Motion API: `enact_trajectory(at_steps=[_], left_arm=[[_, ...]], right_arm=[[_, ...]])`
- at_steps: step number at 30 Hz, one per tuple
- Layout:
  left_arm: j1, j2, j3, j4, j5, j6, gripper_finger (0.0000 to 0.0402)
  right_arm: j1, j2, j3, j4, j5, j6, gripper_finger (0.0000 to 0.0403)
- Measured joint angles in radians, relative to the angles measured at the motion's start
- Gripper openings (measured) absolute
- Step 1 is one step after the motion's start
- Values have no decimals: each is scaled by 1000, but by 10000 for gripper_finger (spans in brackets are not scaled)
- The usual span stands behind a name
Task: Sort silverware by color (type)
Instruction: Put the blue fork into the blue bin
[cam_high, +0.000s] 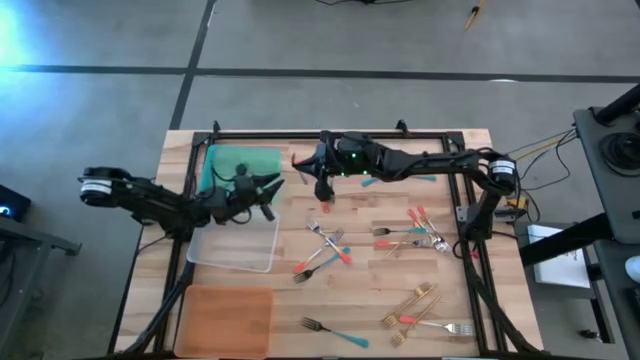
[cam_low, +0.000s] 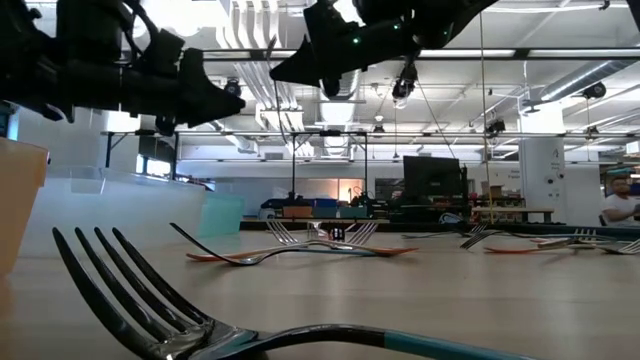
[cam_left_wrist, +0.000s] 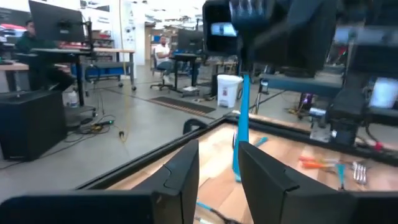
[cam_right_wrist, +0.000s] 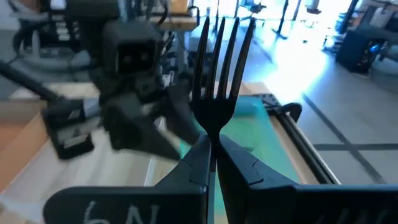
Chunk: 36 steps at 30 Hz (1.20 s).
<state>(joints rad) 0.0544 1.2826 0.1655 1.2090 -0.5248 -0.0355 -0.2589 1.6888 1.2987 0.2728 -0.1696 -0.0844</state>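
Note:
My right gripper (cam_right_wrist: 214, 155) reaches out above the table's far middle and is shut on a fork with dark tines (cam_right_wrist: 221, 68) and a teal handle (cam_left_wrist: 241, 124). My left gripper (cam_left_wrist: 219, 180) faces it from the table's left, above the clear tray (cam_high: 235, 240). It is partly open, with nothing gripped between its fingers. More silverware lies flat on the wood: a crossed bunch (cam_high: 325, 245), a cluster (cam_high: 410, 235) at the right, gold and red forks (cam_high: 420, 305), and a teal-handled fork (cam_low: 200, 320) near the front edge. My right gripper pinches the fork's neck (cam_right_wrist: 212, 134), just under the tines, between its two fingertips. The fingers lie level, coming from the table's right side, across the fork. The fork stands upright with its tines up; its teal handle hangs below the fingers, clear of the table.
A green tray (cam_high: 245, 160) lies at the far left, with the clear tray nearer and an orange tray (cam_high: 225, 315) at the near left corner. A black frame (cam_high: 330, 135) edges the table. People sit at desks in the room beyond.

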Motion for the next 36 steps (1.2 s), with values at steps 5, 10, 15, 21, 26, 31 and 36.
enact_trajectory(at_steps=[5, 10, 15, 21, 26, 31, 36], left_arm=[[0, 59, 36, 2, -17, 0, 124], [0, 115, 89, 4, -55, 15, 153], [1, 144, 99, 2, -201, 70, 170], [0, 144, 99, 7, -192, 64, 173], [0, 144, 106, 22, -191, 62, 173], [0, 154, 131, 21, -143, 60, 171], [-1, 156, 154, 3, -133, 58, 171]], right_arm=[[11, 21, 1, 63, 110, 5, 9], [33, 52, 2, 136, 143, 3, 9], [57, 64, 2, 156, 280, -52, 9], [70, 65, 2, 184, 304, -59, 9], [83, 65, 2, 200, 304, -48, 9], [97, 65, 2, 221, 311, -80, 9], [101, 65, 2, 228, 329, -88, 9]])
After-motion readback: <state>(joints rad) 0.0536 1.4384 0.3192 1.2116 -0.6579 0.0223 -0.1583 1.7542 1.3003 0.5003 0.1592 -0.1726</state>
